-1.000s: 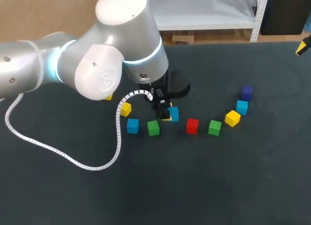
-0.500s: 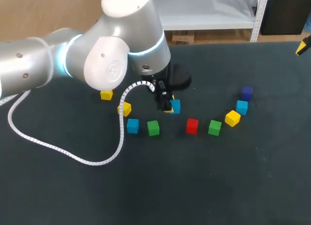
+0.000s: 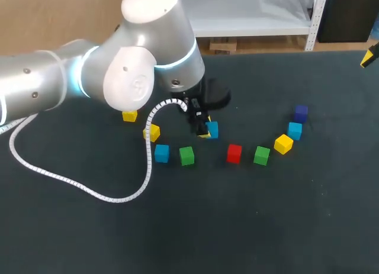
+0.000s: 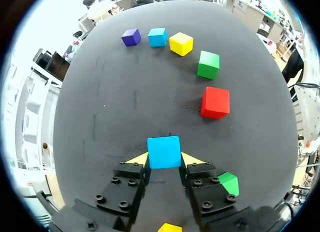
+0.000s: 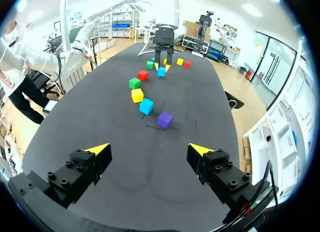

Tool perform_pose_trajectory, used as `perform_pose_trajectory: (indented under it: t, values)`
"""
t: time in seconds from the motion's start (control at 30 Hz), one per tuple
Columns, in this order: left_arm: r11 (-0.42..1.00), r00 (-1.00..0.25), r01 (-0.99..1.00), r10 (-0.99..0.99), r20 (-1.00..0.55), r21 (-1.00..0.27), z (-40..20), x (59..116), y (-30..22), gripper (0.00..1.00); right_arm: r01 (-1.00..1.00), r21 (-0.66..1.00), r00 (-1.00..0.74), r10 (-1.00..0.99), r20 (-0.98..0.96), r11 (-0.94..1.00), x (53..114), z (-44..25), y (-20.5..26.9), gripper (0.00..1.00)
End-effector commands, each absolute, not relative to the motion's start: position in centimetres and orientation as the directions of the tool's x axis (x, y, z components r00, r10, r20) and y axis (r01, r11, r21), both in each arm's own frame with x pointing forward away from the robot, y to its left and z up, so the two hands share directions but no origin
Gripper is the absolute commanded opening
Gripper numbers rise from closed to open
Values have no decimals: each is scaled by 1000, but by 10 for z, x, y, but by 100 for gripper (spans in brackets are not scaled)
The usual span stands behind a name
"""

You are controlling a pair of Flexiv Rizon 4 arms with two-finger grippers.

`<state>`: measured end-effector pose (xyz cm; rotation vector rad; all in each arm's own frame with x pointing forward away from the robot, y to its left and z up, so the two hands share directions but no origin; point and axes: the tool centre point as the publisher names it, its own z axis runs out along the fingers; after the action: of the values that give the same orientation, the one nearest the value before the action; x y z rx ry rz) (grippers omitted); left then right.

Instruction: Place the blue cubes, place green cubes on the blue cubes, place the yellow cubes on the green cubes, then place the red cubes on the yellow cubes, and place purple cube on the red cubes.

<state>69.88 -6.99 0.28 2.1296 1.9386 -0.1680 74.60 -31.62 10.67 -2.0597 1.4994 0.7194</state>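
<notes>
My left arm (image 3: 53, 84) comes in over the dark table (image 3: 266, 226), with its white cable (image 3: 65, 180) lying in a loop on the surface. Furthest left is the outer yellow cube (image 3: 129, 115). Near it, toward the middle, sits the second yellow cube (image 3: 154, 132). Just nearer my side of that is the left blue cube (image 3: 161, 153), with the left green cube (image 3: 187, 155) close beside it but apart. Next comes my left gripper (image 4: 164, 161), clenched on the held blue cube (image 3: 212, 129) — both yellow-tipped fingers press its sides, one from each flank. Whether that cube rests on the table or hangs just above it I cannot tell. To its right the other cubes run in an arc, each lying singly on the table: the red cube (image 3: 234, 153), the right green cube (image 3: 262, 155), the right yellow cube (image 3: 283, 144), the right blue cube (image 3: 295, 131) and, at the end, the purple cube (image 3: 301, 113). My right gripper (image 5: 150, 151) is well off at the table's right end — fingers spread wide and gripping nothing. It looks back along the arc, with the purple cube nearest to it.
</notes>
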Motion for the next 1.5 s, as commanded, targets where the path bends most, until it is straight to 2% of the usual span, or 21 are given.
perform_pose_trajectory:
  t: [0.03,0.77,0.9,1.1,1.23,1.47,1.5]
  values:
    - [-79,105,991,961,-256,108,1,700,-72,0,-957,-81,258,-699,-666,-277,746,107,-316,100]
    - [-82,105,991,964,-246,102,0,702,-70,0,-957,-81,258,-699,-666,-277,746,107,-316,100]
    - [-83,106,991,964,-245,102,0,703,-69,6,-957,-81,258,-699,-666,-277,746,107,-316,100]
    - [-86,109,991,963,-246,102,0,705,-70,11,-957,-81,258,-699,-666,-277,746,107,-316,100]
    - [-91,114,991,962,-248,103,0,705,-71,9,-957,-81,258,-699,-666,-277,746,107,-316,100]
    - [-95,117,991,961,-249,99,-1,704,-72,23,-957,-81,258,-699,-666,-277,746,107,-316,100]
    - [-95,117,991,961,-249,98,-1,704,-72,27,-957,-81,258,-699,-666,-277,746,107,-316,100]
